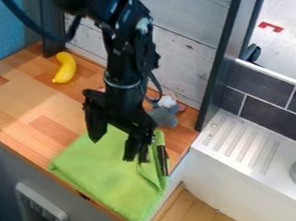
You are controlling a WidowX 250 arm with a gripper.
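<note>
You have the wooden counter across the left of the view, its front edge running down to the right. Your black arm comes in from the upper left and hangs down over it. To your right stands the white ridged drainboard, beside the counter. The green cloth lies on the counter's near right corner, reaching over its front edge, with a fold at its right side. Your gripper is over the cloth, its two fingers spread apart; you cannot tell whether they touch it. The yellow banana lies near the back left, well apart from the cloth. A grey, soft-looking thing sits behind the cloth. A slim dark object lies along the cloth's right side.
</note>
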